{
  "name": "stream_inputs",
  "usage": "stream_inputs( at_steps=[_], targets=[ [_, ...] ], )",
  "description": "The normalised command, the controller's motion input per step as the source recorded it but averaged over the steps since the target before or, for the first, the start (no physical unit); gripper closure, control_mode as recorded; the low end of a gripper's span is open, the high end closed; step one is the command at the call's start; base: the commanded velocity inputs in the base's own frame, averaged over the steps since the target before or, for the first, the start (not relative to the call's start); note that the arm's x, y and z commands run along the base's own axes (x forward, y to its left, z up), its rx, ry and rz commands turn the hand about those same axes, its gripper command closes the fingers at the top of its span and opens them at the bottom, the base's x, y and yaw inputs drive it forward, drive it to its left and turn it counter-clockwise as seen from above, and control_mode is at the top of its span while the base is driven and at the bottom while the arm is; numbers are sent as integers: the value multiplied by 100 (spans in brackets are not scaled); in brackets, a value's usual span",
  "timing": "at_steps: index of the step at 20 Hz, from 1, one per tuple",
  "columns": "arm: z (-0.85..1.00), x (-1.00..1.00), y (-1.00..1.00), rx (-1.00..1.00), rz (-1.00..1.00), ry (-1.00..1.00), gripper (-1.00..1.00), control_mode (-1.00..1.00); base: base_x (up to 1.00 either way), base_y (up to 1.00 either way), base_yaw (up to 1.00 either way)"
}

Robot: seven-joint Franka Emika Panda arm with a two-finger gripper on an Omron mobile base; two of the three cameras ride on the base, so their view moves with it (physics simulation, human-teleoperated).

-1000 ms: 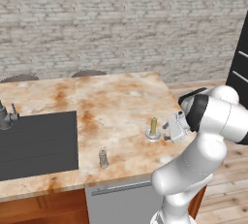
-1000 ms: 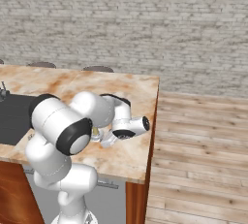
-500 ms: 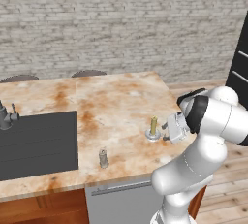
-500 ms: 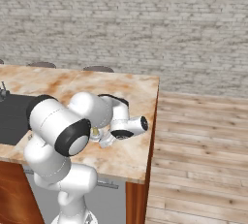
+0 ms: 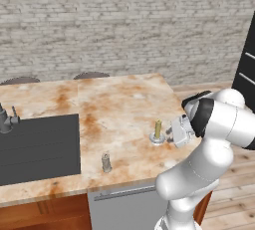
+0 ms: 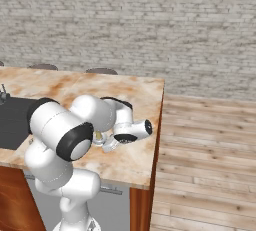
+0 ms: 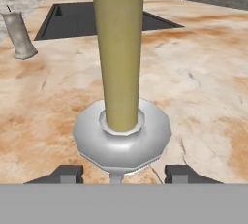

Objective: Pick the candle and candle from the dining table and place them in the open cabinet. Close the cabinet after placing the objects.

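The taper [image 7: 119,53] stands upright in its dish [image 7: 122,136] on the worktop [image 5: 124,104], straight ahead between the claw [image 7: 118,173] tips, which sit apart, flanking the dish without touching; grey candle [image 5: 105,162] well aside.

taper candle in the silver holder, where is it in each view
Left base view: the taper candle stands right of centre on the dining table, just left of the gripper.
Right base view: a sliver of it peeks out left of centre, between the arm's links.
Hand view: it stands centre, close up.
Shared landmark: the dark sink.
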Motion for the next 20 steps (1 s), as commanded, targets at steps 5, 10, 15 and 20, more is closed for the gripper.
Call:
stream_inputs(
  at_steps=[5, 10, 15, 20],
  targets=[
    [0, -1, 0, 0, 0, -1, 100, -100, 0, 0, 0],
    [-2, -7, 0, 0, 0, 0, 100, -100, 0, 0, 0],
    [0, -11, 0, 0, 0, 0, 100, -100, 0, 0, 0],
    [23, -10, 1, 0, -2, 0, 100, -100, 0, 0, 0]
  ],
)
